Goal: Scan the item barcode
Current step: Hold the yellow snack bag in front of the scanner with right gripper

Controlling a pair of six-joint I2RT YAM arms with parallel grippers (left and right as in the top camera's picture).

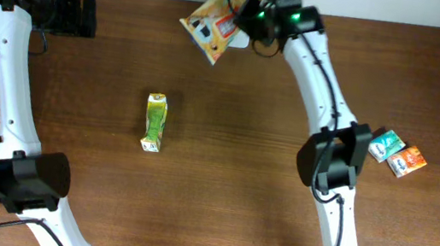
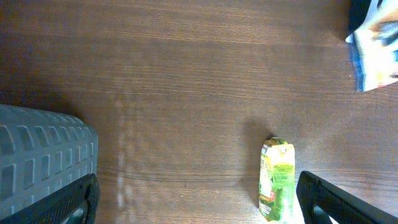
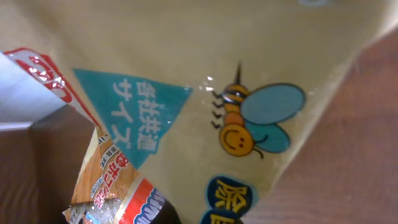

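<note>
The wooden table [image 1: 219, 192] carries little. The right arm reaches to twelve o'clock in the overhead view, its right gripper [image 1: 239, 15] clenched on a tilted yellow snack bag [image 1: 207, 28]. The left gripper [image 2: 198, 186] hangs at ten o'clock, jaws spread and grasping nothing. A green carton [image 1: 155, 121] lies just toward nine o'clock of centre, and two small boxes [image 1: 398, 153] sit at three o'clock. The step in hand looks like presenting the bag. Next, its barcode must face a scanner, which I cannot pick out.
</note>
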